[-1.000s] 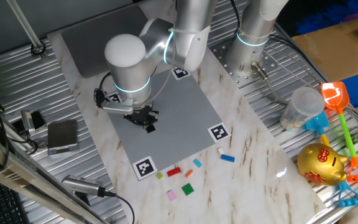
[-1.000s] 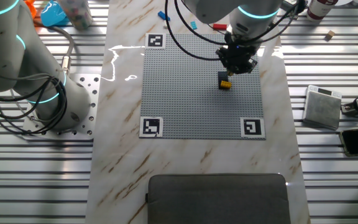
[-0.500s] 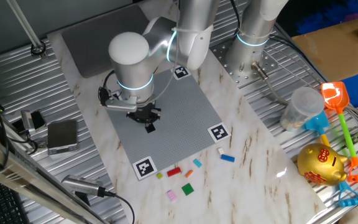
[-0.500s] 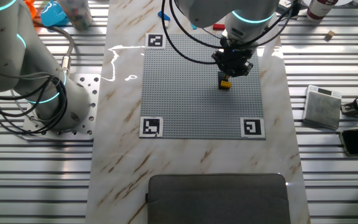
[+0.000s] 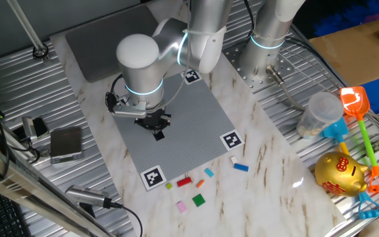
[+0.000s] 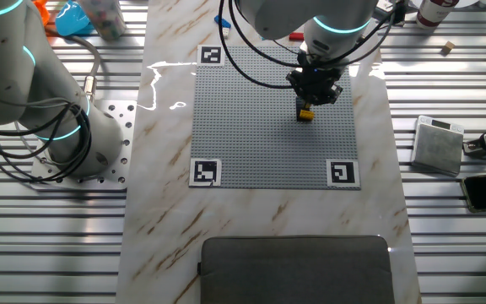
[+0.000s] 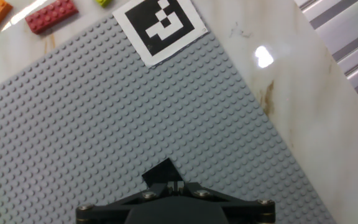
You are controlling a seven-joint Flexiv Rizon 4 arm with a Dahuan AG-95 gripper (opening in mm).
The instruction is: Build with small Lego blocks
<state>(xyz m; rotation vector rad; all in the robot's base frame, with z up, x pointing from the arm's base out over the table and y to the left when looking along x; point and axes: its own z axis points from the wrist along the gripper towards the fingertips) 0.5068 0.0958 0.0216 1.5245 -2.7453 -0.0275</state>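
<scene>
One small Lego stack [image 6: 306, 111] sits on the grey plate [image 6: 251, 127], just beside the gripper [image 6: 312, 89], which has shifted slightly sideways since a second ago. Cannot tell fingers' gap. Likely placed; next, loose bricks [image 5: 184, 182].

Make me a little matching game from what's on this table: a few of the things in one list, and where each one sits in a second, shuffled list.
Things:
1. red block
2. black and yellow block
3. pink block
4. claw

Places:
A. on the grey studded plate, just below the claw
B. on the marble, nearest the table's front edge
C. hanging over the plate, above a block
D. on the marble beside the plate's corner marker

Pairs: 1-D, 2-A, 3-B, 4-C
</scene>
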